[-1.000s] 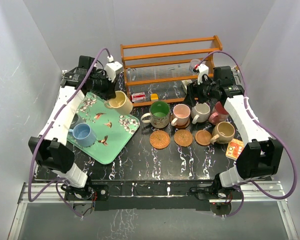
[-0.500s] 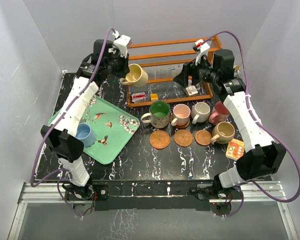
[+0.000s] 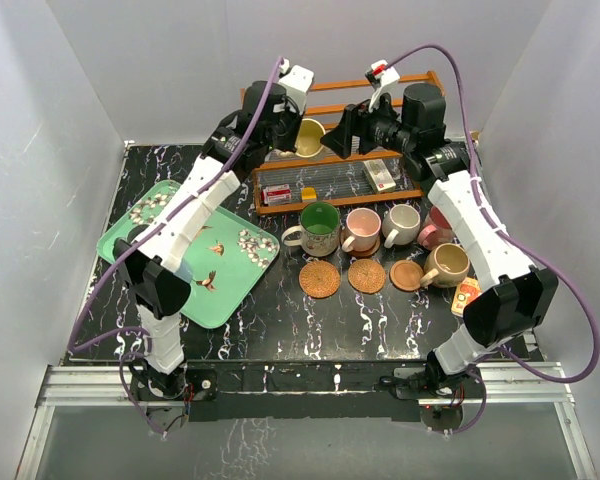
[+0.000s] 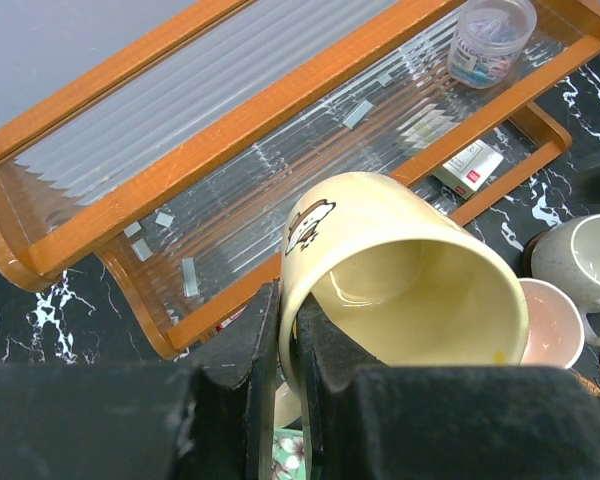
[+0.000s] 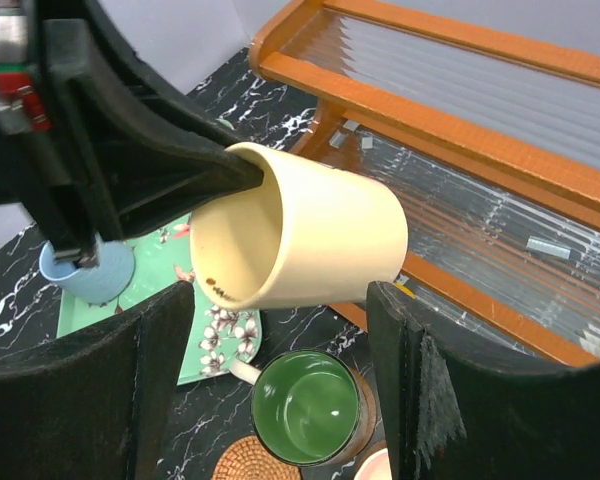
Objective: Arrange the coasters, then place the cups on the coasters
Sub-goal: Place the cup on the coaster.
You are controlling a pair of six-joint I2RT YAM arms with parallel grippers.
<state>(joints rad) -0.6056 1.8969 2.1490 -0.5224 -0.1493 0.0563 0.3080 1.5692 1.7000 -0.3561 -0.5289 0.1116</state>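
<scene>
My left gripper (image 4: 290,345) is shut on the rim of a yellow cup (image 4: 400,290), holding it tilted in the air over the wooden rack (image 3: 280,110). My right gripper (image 3: 348,128) faces that cup (image 5: 300,240) with its jaws open on either side, not touching it. On the table stand a green cup (image 3: 320,226), a pink one (image 3: 362,228), a cream one (image 3: 402,224), a maroon one (image 3: 438,225) and a tan one (image 3: 447,264). Two woven coasters (image 3: 320,279) (image 3: 366,276) and a smooth coaster (image 3: 407,275) lie bare in front of them. A light blue cup (image 5: 85,270) sits on the tray.
The green flowered tray (image 3: 235,265) lies at the left under my left arm. The rack shelf holds a small clear container (image 4: 490,28) and small boxes (image 3: 380,175). An orange square card (image 3: 470,297) lies at the right, near the tan cup.
My left arm has lifted the yellow cup from near the tray up and right to above the rack. My right gripper has risen and swung left to meet it.
</scene>
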